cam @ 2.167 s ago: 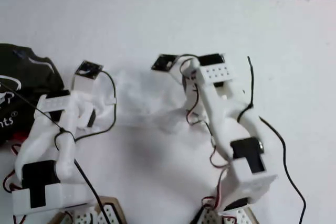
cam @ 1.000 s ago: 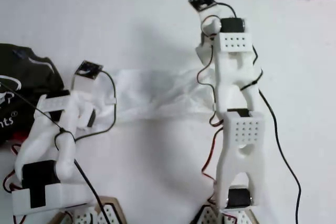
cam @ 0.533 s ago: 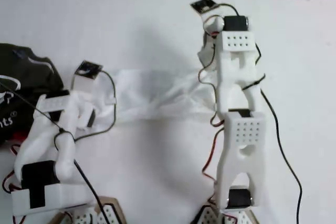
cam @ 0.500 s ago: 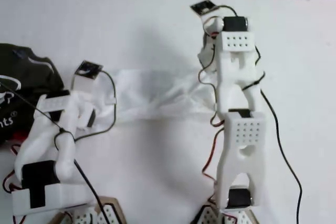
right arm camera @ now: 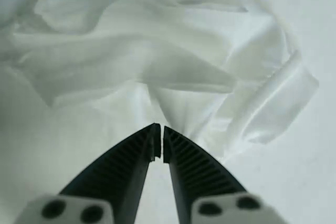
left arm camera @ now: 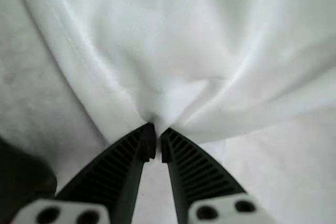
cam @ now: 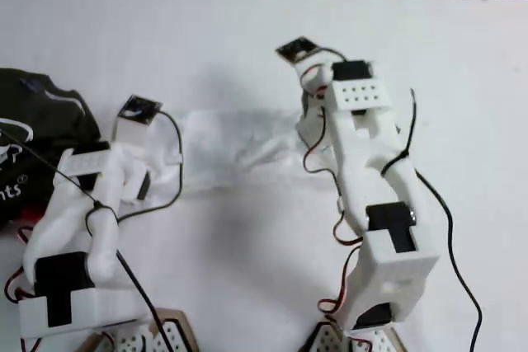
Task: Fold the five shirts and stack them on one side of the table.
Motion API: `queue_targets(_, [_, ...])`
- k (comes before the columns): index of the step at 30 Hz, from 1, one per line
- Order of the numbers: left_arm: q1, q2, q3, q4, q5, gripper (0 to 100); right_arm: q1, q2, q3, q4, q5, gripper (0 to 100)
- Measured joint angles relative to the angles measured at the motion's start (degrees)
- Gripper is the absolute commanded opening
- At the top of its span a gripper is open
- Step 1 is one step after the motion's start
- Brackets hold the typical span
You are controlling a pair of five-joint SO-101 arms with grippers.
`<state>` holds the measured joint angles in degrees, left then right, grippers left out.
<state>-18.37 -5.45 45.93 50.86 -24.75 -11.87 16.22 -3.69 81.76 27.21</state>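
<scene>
shirt (cam: 235, 150) (white) lies crumpled on the table (cam: 206, 30), left pincer (left arm camera: 155, 141) and right pincer (right arm camera: 158, 142) each clenched on it.

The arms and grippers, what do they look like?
The left arm and right arm are white plastic with black motor blocks, plates of small round holes, and loose red and black cables. The left gripper and right gripper have black ribbed fingers tapering to points, on white bases.
</scene>
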Motion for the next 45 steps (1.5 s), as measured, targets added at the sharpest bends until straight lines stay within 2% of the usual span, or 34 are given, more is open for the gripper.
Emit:
queue_targets(4, [0.00,0.00,0.00,0.00,0.00,3,-1.49,0.00,3.96,-5.10,0.00,1.8])
queue_targets(11, [0.00,0.00,0.00,0.00,0.00,3,-2.73,5.45,3.08,-7.47,0.00,1.8])
queue_targets(25, [0.00,0.00,0.00,0.00,0.00,3,-4.04,22.15,-26.46,-7.38,-10.81,1.8])
queue_targets(28, [0.00,0.00,0.00,0.00,0.00,3,-3.96,23.30,-33.32,-2.81,-10.90,1.8])
queue_targets(35, [0.00,0.00,0.00,0.00,0.00,3,-4.04,23.30,-48.79,15.21,-10.90,1.8])
queue_targets(40, [0.00,0.00,0.00,0.00,0.00,3,-8.44,23.30,-48.44,18.11,-10.02,1.8])
queue_targets(45, [0.00,0.00,0.00,0.00,0.00,3,-13.89,23.74,-41.23,18.20,-10.02,1.8])
